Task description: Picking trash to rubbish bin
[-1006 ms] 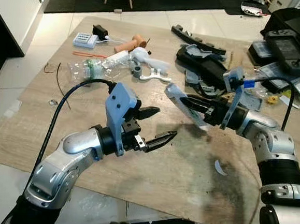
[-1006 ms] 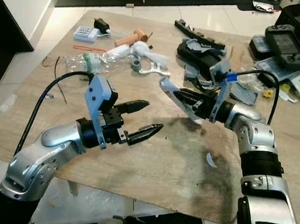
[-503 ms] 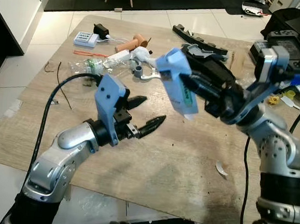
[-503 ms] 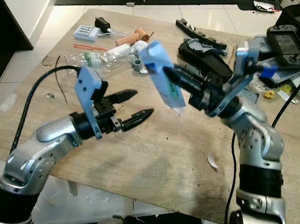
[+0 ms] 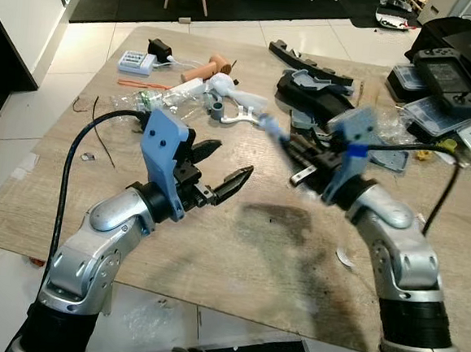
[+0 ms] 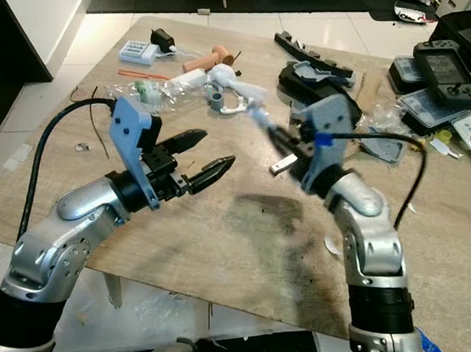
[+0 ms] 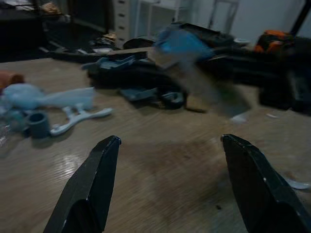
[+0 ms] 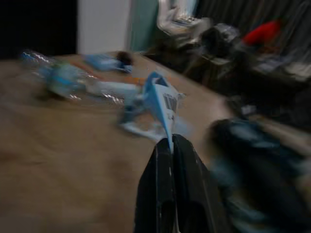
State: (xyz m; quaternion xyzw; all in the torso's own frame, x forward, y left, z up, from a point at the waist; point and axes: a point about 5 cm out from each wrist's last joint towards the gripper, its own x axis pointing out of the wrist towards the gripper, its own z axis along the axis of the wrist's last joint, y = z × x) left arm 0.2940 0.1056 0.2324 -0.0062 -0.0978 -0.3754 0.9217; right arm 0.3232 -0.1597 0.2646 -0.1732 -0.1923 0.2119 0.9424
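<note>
Above one wooden table [image 5: 237,258], right pincer [image 8: 171,141] pinches one blue wrapper [image 8: 163,102]; left pincer [image 5: 224,171] gapes empty

Open wood stretches across the near half of the table [image 5: 236,266], bare but for a small white scrap [image 5: 345,257] toward the right. The left gripper [image 5: 218,172] hangs above this open stretch, fingers spread wide, with nothing between them. The right gripper [image 8: 170,145], pinched on a blue-and-white wrapper [image 8: 163,102], sits above the middle of the table. Beyond it the far half is crowded: a crushed clear bottle [image 5: 147,104], a white plastic piece [image 5: 233,102] and a tan roll [image 5: 203,69] on the left, and a heap of black gear [image 5: 319,97] on the right. A black cable [image 5: 92,128] loops over the left edge.
</note>
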